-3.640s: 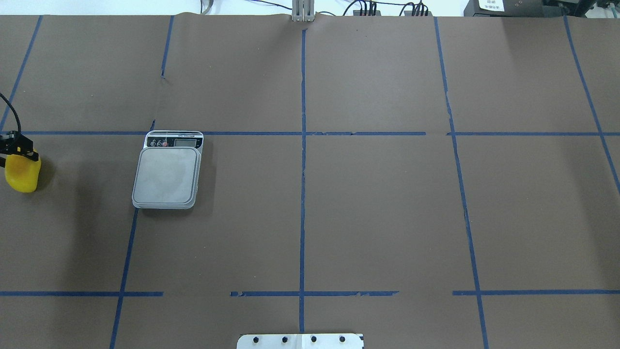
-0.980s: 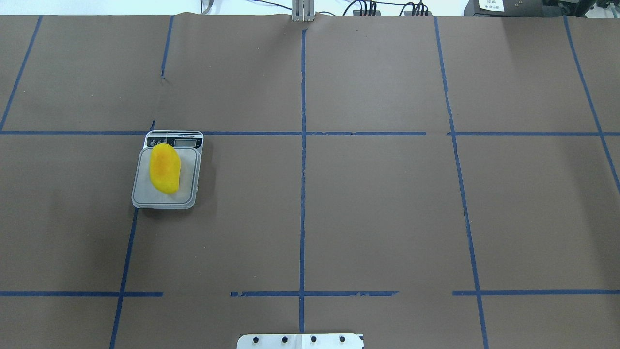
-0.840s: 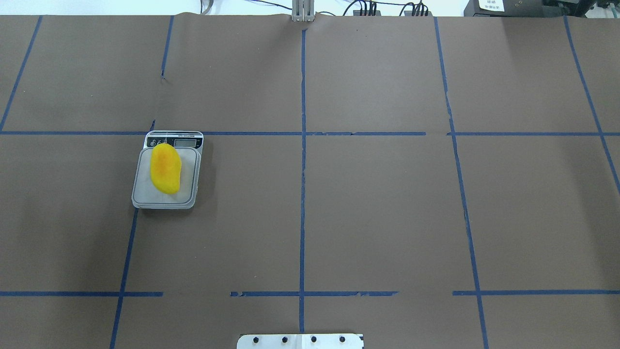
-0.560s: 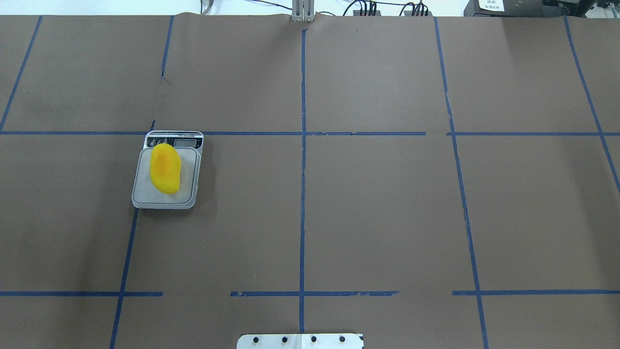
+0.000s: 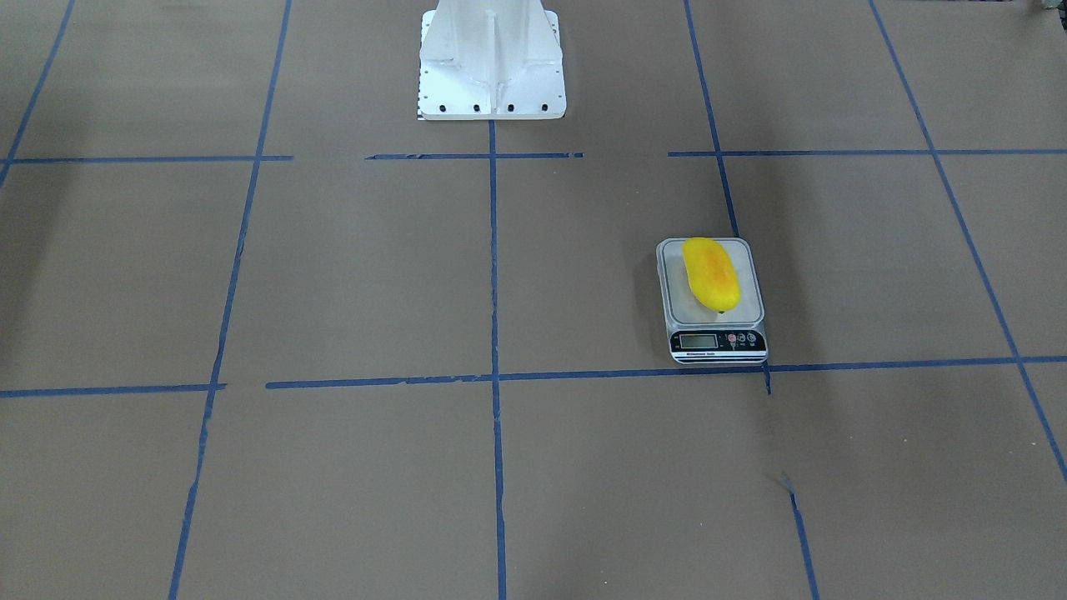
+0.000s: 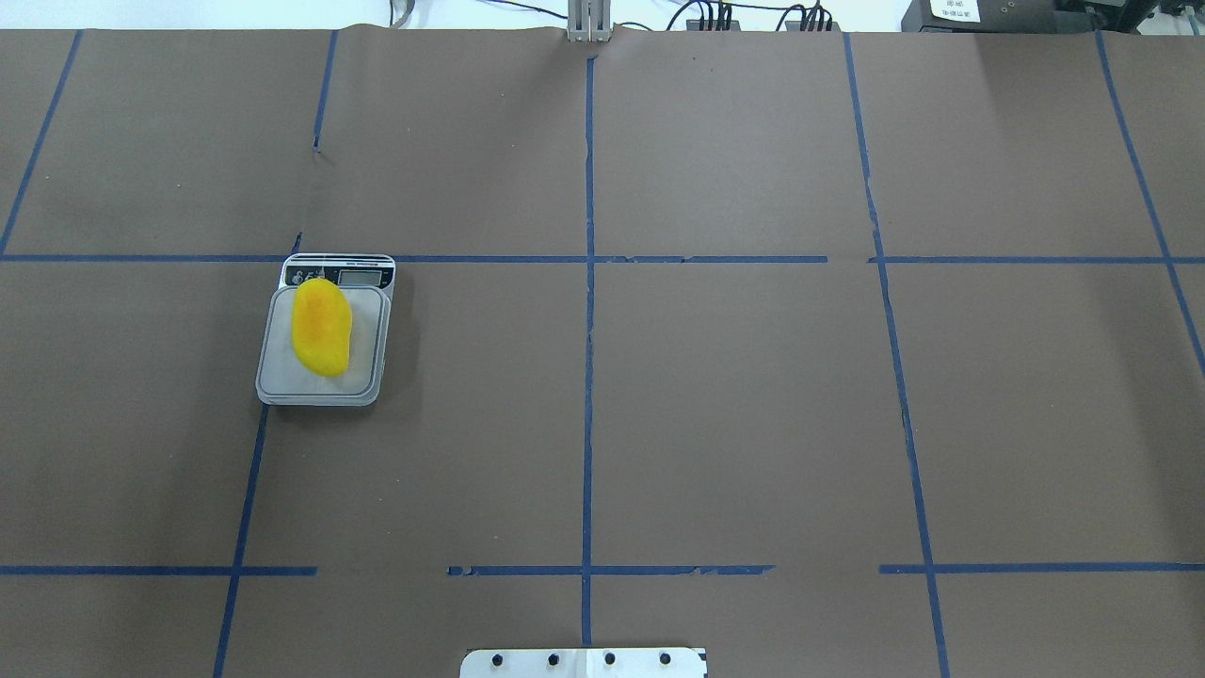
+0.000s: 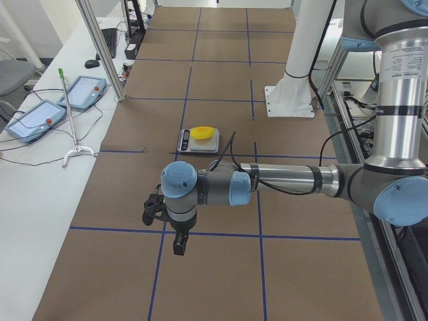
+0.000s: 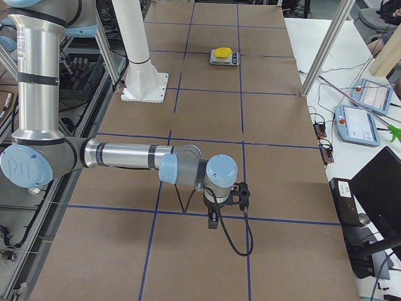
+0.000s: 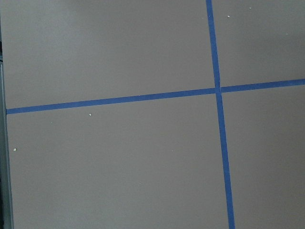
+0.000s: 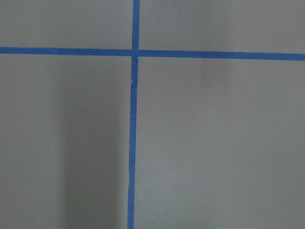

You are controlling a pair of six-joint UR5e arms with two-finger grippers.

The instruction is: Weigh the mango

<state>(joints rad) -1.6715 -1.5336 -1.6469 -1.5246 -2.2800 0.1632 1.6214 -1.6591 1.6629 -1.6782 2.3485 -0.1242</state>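
Observation:
The mango (image 6: 321, 328) is glossy yellow with an orange blush. It lies lengthwise on the grey platform of the scale (image 6: 282, 379), free of any gripper. It also shows in the front view (image 5: 711, 273) above the scale's display (image 5: 698, 340), and in the left view (image 7: 203, 132) and the right view (image 8: 222, 52). My left gripper (image 7: 178, 245) hangs over bare table well away from the scale. My right gripper (image 8: 213, 219) hangs over the table's other end. I cannot tell whether either is open or shut. The wrist views show brown paper and blue tape, and the left one also a metal rail at its left edge.
The robot's white pedestal (image 5: 490, 58) stands at the table's middle edge. Teach pendants (image 7: 33, 117) and cables lie on the white bench beyond the table. Metal frame posts (image 7: 100, 50) stand at the table's far edge. Blue tape lines grid the brown paper.
3.6 s ago the left gripper held the mango at the table's left edge and the scale was bare. Now the mango lies on the scale and the gripper has left the overhead view.

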